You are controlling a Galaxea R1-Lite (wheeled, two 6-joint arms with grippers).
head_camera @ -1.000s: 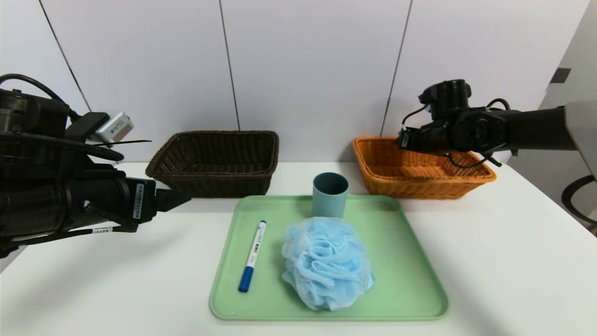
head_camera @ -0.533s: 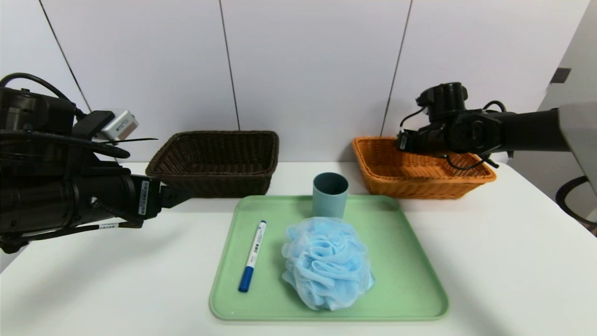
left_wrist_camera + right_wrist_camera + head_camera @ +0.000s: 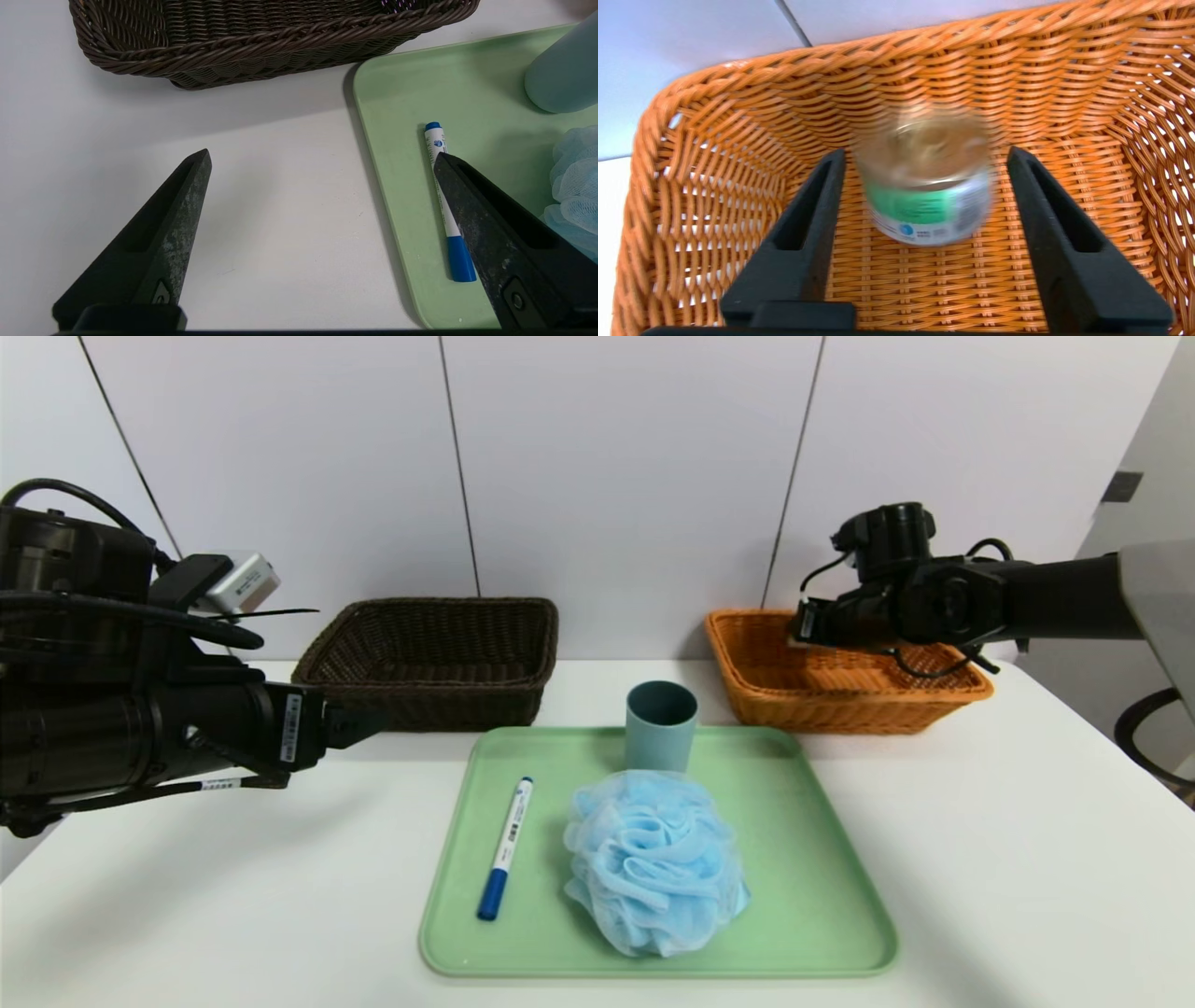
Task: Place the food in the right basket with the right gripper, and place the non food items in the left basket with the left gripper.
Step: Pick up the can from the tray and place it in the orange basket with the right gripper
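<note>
right claw (image 3: 924,158) now parted, tin can (image 3: 927,186) released inside orange basket (image 3: 738,121)

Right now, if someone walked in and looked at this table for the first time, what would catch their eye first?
Probably the fluffy blue bath puff in the middle of the green tray, with a marker beside it and a cup behind it. Next, the right gripper over the orange basket, fingers apart around a blurred tin can. The left gripper hangs open near the dark basket.
</note>
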